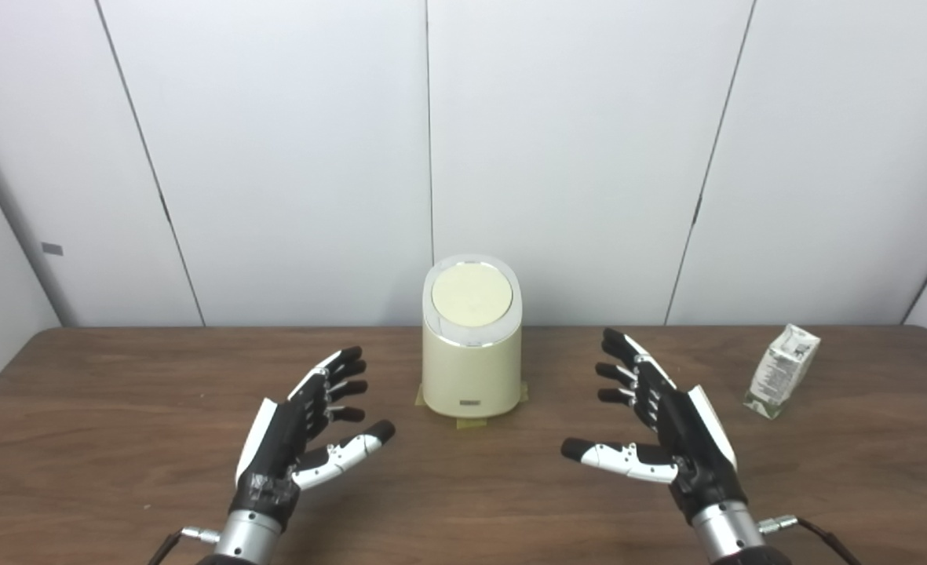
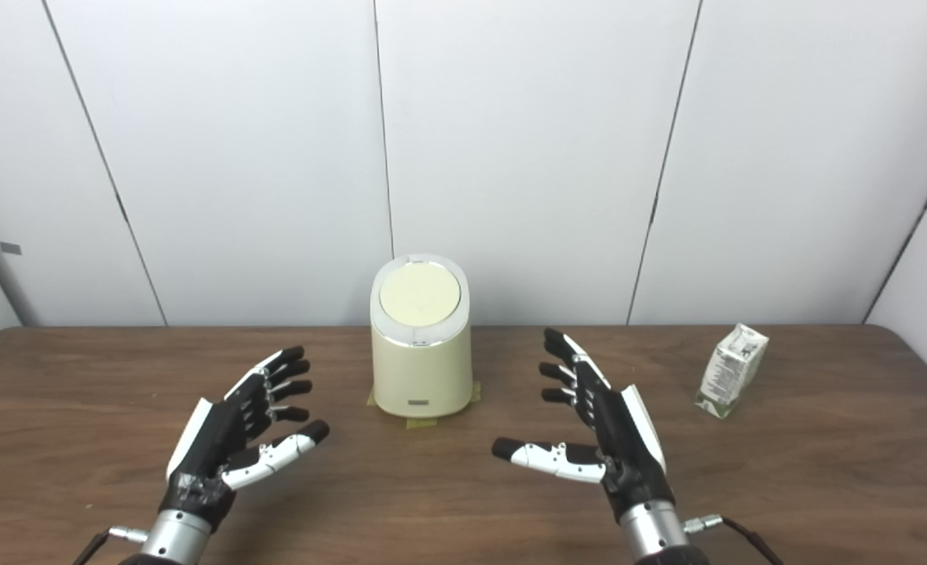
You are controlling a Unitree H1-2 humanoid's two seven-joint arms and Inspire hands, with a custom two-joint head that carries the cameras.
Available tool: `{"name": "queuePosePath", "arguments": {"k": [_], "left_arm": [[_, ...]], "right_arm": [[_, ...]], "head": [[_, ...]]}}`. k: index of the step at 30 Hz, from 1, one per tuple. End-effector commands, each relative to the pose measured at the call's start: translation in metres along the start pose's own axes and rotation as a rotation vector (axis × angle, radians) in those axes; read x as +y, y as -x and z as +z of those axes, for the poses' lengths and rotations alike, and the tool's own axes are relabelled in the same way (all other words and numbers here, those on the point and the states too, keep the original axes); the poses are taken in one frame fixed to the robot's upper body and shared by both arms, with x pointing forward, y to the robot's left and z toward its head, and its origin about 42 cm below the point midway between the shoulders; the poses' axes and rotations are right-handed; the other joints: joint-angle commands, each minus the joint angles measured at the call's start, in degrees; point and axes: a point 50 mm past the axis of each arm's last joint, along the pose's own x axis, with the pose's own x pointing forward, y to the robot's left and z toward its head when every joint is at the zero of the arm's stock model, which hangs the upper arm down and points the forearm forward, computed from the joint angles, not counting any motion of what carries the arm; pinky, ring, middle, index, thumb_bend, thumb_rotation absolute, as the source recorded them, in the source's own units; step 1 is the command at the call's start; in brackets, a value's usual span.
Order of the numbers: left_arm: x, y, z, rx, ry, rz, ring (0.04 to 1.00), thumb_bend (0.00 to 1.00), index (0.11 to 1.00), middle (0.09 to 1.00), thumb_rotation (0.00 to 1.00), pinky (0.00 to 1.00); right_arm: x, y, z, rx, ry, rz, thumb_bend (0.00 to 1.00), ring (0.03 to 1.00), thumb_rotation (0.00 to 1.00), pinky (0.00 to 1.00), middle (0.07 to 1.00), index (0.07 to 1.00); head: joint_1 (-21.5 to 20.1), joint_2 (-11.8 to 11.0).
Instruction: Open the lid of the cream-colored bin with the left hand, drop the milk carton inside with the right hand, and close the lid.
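**Mara:** Across the brown table (image 1: pixel 118 392), start with the biggest thing. Where does the job stand?

**Deno:** At the very beginning, as far as I can judge. The cream-colored bin (image 1: pixel 471 369) stands upright toward the back of the table, near the wall panels, on what look like strips of tape at its base. Its round lid (image 1: pixel 471 296) lies flat and shut on top. Nothing has been opened.

**Mara:** And the arms, relative to the bin?

**Deno:** The left hand (image 1: pixel 302 428) is in front of the bin and off to its left, well apart from it. Its fingers are spread, thumb out, palm turned inward, and it has hold of nothing. The right hand (image 1: pixel 655 424) mirrors it in front of the bin and to its right, also spread wide and empty. Neither touches the bin. They hover well above the table.

**Mara:** The smallest piece?

**Deno:** The milk carton (image 1: pixel 781 371) stands to the bin's right, beyond the right hand and near the table's far right side, leaning a little. It is untouched.

**Mara:** So what is left?

**Deno:** Everything, I'd say: the left hand lifting the lid, the right hand fetching the carton and dropping it in, then the lid closed again.
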Motion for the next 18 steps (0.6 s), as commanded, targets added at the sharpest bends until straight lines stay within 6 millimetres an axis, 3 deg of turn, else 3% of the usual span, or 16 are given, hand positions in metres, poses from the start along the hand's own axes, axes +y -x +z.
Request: {"name": "queuePosePath", "arguments": {"k": [1, 13, 18], "left_arm": [[0.0025, -0.0093, 0.0148, -0.073, -0.013, 0.013, 0.808, 0.71, 0.877, 0.86, 0.22, 0.69], [0.0029, -0.01, 0.0132, -0.07, -0.001, 0.016, 0.808, 0.73, 0.876, 0.859, 0.22, 0.68], [0.0011, -0.0182, 0.0201, -0.079, -0.025, 0.093, 0.826, 0.91, 0.893, 0.866, 0.32, 0.74]], "right_arm": [[-0.0023, -0.0101, 0.0176, -0.076, 0.002, -0.001, 0.81, 0.853, 0.21, 0.75, 0.917, 0.908], [-0.001, -0.0109, 0.0177, -0.076, 0.0, -0.002, 0.81, 0.85, 0.22, 0.75, 0.915, 0.907], [-0.0001, -0.0127, 0.0159, -0.075, -0.003, 0.003, 0.81, 0.847, 0.23, 0.76, 0.914, 0.906]], "head": [[0.0, 0.0], [-0.4, -0.3], [-0.5, -0.6]]}}
